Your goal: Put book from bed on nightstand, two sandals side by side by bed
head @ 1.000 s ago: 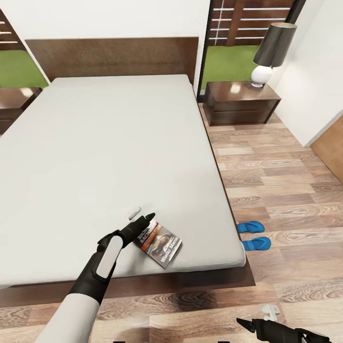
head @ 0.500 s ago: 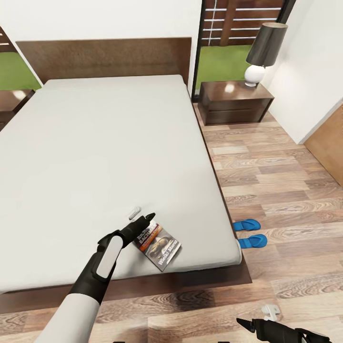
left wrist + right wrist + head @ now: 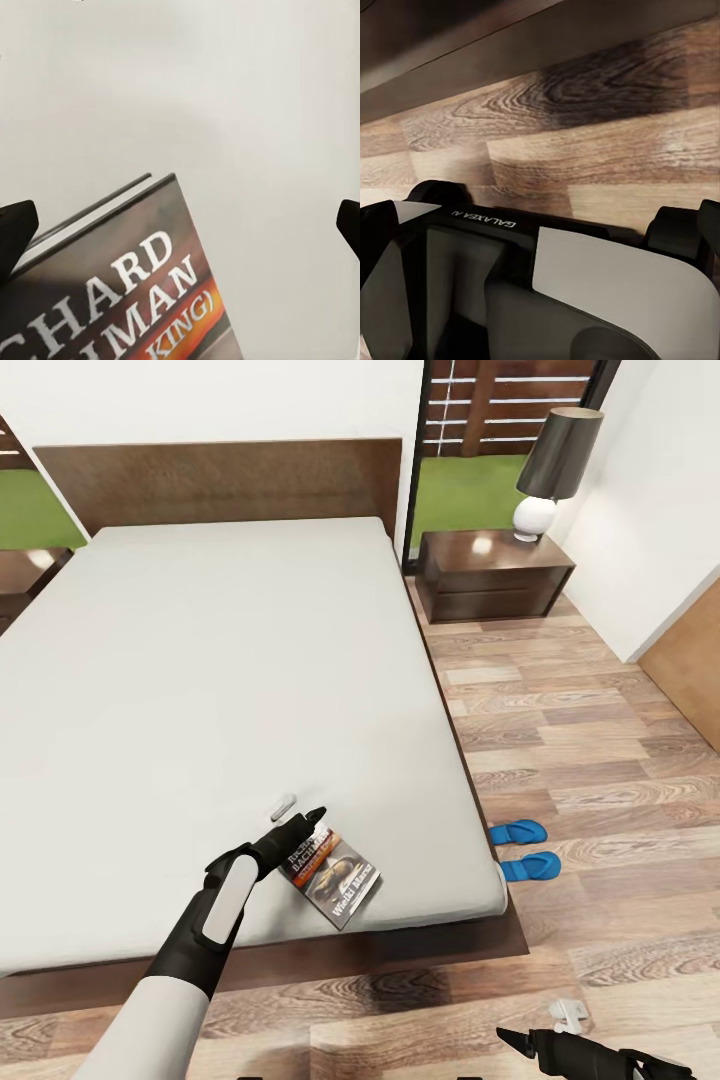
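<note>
Nothing has shifted this half-second: my left hand [image 3: 300,822], fingers apart, straddles the thin dark paperback book [image 3: 333,871]'s corner on the grey-mattressed bed [image 3: 230,660]; next I clamp it.

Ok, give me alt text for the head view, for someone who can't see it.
The left tool, open, sits at the book near the foot corner of the grey bed. Two blue sandals lie side by side on the wood floor beside the bed; a nightstand with a lamp stands beyond.

One book [image 3: 334,873], two sandals [image 3: 524,849], perhaps two nightstands [image 3: 493,573].
</note>
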### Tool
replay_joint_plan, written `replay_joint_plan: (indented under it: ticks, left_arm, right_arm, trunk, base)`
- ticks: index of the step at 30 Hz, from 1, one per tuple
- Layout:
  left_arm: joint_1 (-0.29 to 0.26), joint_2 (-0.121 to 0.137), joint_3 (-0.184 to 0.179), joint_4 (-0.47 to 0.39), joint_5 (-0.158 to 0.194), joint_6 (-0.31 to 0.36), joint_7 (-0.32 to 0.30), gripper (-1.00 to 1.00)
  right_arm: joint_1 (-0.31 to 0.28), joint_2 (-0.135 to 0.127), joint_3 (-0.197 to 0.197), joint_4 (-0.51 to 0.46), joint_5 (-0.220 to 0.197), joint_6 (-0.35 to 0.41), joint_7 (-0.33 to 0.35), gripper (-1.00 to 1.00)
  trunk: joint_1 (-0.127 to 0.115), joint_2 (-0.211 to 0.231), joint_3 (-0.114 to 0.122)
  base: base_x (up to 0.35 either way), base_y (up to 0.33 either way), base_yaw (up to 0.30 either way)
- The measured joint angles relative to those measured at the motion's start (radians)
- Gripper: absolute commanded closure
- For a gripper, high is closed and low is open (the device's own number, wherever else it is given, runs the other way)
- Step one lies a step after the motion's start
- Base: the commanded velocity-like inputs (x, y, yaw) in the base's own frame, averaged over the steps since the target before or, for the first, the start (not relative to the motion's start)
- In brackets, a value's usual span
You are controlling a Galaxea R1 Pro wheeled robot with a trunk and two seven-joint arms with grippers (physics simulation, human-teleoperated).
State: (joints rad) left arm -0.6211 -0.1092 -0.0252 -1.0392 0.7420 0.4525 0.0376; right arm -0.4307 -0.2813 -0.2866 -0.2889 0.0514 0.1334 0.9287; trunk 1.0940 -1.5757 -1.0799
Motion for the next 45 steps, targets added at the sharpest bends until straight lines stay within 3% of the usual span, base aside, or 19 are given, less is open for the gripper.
replay_joint_plan:
  ticks: [45]
  left_arm:
    - [0.0, -0.001, -0.001, 0.0, 0.0, 0.0, 0.0, -1.0]
  right_arm:
    - [0.0, 0.0, -0.001, 0.0, -0.001, 0.0, 0.0, -1.0]
  trunk:
    - [0.0, 0.0, 0.0]
  base:
    - [-0.032, 0.0, 0.0]
